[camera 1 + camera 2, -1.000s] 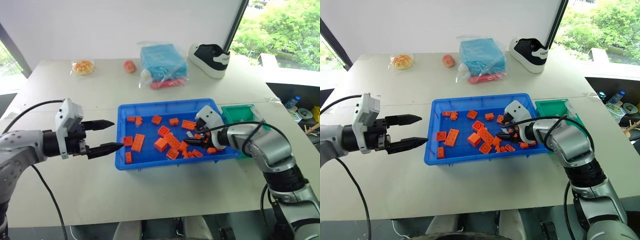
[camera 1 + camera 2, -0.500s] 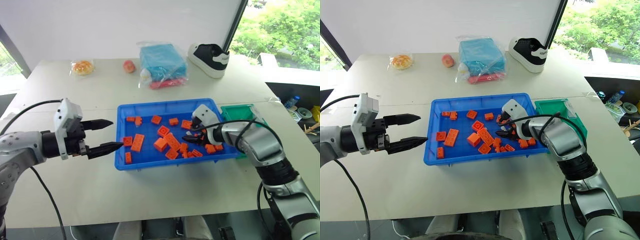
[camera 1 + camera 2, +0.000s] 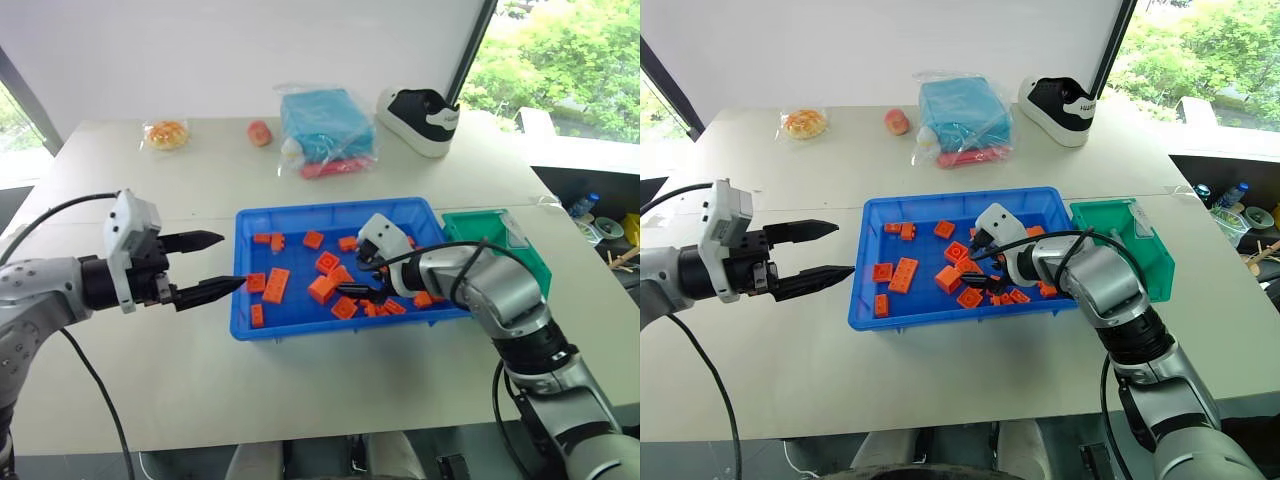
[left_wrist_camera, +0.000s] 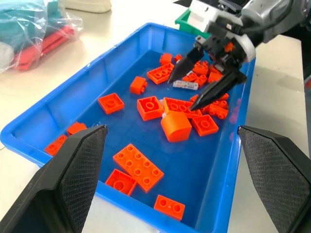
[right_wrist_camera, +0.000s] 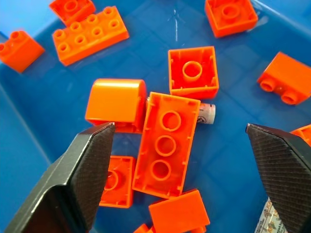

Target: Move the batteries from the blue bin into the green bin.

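table: a wide off-white rectangular table (image 3: 330, 380) carries everything; a clear plastic bag of teal cloth (image 3: 325, 125) and a black-and-white shoe (image 3: 420, 115) lie at its far side.
blue bin: the wide shallow bright-blue plastic tray (image 3: 300, 325) sits mid-table, its long axis running left to right, scattered with orange toy building bricks (image 3: 275, 285).
green bin: the small deep green plastic bin (image 3: 525, 255) stands just beside the blue bin's right end, its sloped front facing the robot.
left gripper: the left gripper (image 3: 210, 265) hovers level just outside the blue bin's left wall, its two black fingers spread wide apart and holding nothing.
right gripper: the right gripper (image 3: 985, 262) hangs tilted down over the middle of the blue bin, its jaws wide apart and empty, one fingertip either side of a cluster of bricks.
batteries: one small grey-silver cylinder battery (image 4: 185, 85) lies flat on the bin floor between the right gripper's fingers (in the left wrist view); another battery end (image 5: 206, 114) pokes out from under a long orange brick (image 5: 165, 145), its axis lying across that brick's length.
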Motion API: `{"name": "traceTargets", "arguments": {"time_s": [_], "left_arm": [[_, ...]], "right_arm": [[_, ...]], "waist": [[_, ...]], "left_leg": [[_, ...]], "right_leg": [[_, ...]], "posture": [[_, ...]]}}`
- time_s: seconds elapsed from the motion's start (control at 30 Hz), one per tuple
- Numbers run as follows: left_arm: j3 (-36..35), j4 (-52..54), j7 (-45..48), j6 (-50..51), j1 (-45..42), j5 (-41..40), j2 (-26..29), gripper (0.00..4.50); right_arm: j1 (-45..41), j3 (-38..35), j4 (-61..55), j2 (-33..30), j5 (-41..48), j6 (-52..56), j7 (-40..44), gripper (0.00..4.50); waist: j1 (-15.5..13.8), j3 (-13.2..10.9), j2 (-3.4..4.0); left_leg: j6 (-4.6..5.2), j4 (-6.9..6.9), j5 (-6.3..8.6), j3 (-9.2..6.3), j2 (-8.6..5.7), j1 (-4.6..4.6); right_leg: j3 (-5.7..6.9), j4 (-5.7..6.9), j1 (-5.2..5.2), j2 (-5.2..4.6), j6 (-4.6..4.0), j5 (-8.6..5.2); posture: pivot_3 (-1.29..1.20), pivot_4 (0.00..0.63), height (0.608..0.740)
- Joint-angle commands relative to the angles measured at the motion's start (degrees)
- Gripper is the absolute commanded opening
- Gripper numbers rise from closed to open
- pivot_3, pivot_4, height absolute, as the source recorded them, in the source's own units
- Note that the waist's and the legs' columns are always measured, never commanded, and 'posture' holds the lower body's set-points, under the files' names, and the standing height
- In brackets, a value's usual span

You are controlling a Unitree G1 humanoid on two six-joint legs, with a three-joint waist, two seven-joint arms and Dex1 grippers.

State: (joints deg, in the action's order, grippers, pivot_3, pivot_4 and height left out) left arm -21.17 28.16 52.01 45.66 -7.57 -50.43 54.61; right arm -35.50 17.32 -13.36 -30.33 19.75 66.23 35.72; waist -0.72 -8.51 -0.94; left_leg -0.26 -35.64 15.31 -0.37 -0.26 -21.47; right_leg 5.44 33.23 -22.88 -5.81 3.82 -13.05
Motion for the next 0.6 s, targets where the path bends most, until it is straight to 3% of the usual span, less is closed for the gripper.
{"name": "traceTargets", "arguments": {"time_s": [0.03, 0.3, 0.4, 0.57, 0.6], "left_arm": [[-0.42, 0.06, -0.13, -1.68, -1.36, 0.43, -0.19, 4.50], [0.28, -0.70, -0.02, -2.50, -2.29, 1.55, -0.74, 4.50], [0.48, -0.77, -0.02, -2.69, -2.31, 1.97, -0.87, 4.50], [0.73, -1.65, -0.01, -3.37, -2.66, 2.86, -1.18, 4.50], [0.79, -1.85, -0.03, -3.54, -2.77, 2.95, -1.25, 4.50]], "right_arm": [[-0.57, 1.27, 2.63, 0.67, -1.96, -3.85, -0.07, 4.45], [0.28, 5.20, 6.96, 1.84, -5.31, -9.04, 0.63, 4.45], [0.08, 4.69, 7.50, 2.57, -6.00, -9.71, 0.38, 3.67], [-1.40, 3.46, 5.47, 2.85, -5.60, -8.04, 0.92, 1.26], [-1.94, 3.07, 5.05, 3.08, -5.34, -7.57, 0.95, 1.26]], "waist": [[0.01, -0.01, 0.02], [0.06, 0.01, -0.01], [0.03, 0.01, -0.02], [0.02, 0.00, -0.01], [0.03, 0.00, 0.00]], "left_leg": [[0.00, 0.00, 0.00, 0.00, 0.00, 0.00], [0.00, 0.00, 0.00, 0.01, 0.00, 0.00], [0.00, -0.01, 0.00, 0.01, 0.01, 0.01], [0.00, -0.01, 0.00, 0.00, 0.01, 0.01], [0.00, -0.01, 0.00, 0.00, 0.01, 0.01]], "right_leg": [[0.00, 0.00, 0.00, 0.01, 0.00, 0.00], [0.00, 0.02, 0.02, 0.04, 0.01, 0.00], [0.00, 0.02, 0.02, 0.05, 0.01, 0.00], [0.00, 0.02, 0.02, 0.05, 0.01, 0.00], [0.00, 0.02, 0.02, 0.05, 0.01, 0.00]], "posture": [[0.00, 0.150, 0.727], [0.00, 0.150, 0.727], [0.00, 0.150, 0.727], [0.00, 0.150, 0.727], [0.00, 0.150, 0.727]]}}
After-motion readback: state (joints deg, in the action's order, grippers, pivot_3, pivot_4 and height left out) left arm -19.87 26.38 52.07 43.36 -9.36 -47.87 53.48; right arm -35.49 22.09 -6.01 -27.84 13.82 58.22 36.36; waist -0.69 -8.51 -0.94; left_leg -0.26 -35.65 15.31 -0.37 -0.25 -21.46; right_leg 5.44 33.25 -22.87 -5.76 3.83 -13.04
